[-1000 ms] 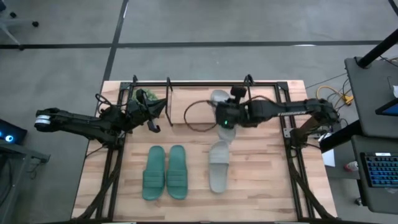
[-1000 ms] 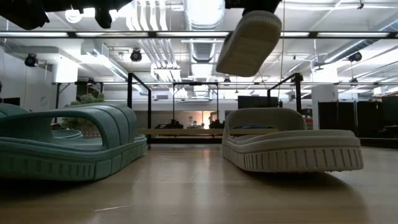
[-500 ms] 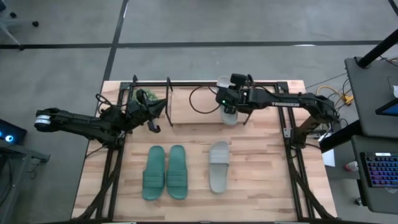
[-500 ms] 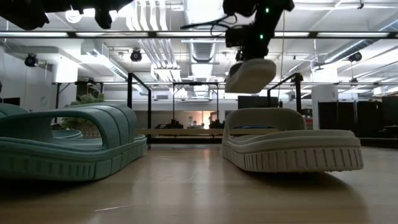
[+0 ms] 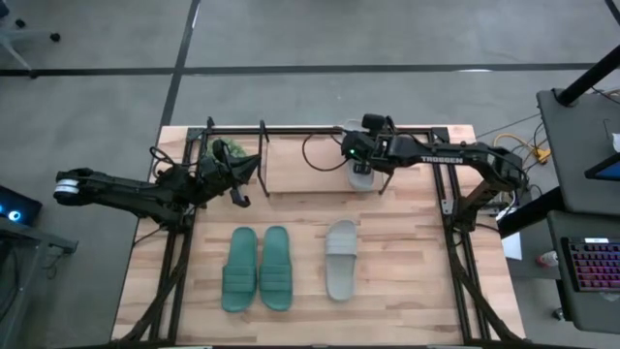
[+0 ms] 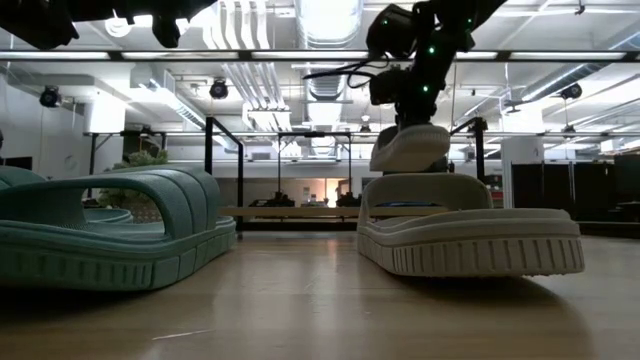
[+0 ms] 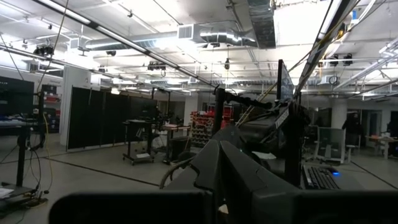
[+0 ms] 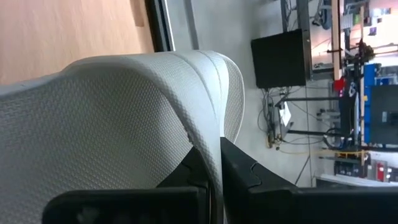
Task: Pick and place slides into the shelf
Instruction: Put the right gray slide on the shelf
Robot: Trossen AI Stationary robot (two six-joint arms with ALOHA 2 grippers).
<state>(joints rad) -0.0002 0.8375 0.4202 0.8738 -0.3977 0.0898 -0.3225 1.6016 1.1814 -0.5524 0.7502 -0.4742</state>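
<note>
My right gripper [image 5: 359, 161] is over the shelf [image 5: 310, 173], a black wire rack with a wooden base at the table's far edge, and is shut on a pale grey slide [image 6: 410, 148]. In the low view this slide's underside shows above the other grey slide [image 5: 340, 259], which lies sole-down on the table. The teal pair [image 5: 258, 269] lies side by side to the left of it. My left gripper [image 5: 238, 190] hangs shut near the shelf's left end and touches nothing. My right gripper pinches the grey slide's wide ribbed strap [image 8: 214, 134] between its two fingers [image 8: 249, 177]. It comes from above, pointing down. The slide hangs below the gripper, roughly level, lengthwise from near to far over the shelf base. Whether it touches the shelf, I cannot tell.
A small green plant [image 5: 225, 150] stands at the shelf's left end beside my left arm. Black frame bars [image 5: 450, 208] run along the table's left and right sides. Bare wood shows between the shelf and the slides on the table.
My right gripper has carried the grey slide toward the table's far edge and down over the shelf. The slide, hanging slanted high at the shelf's near edge before, now sits lower.
</note>
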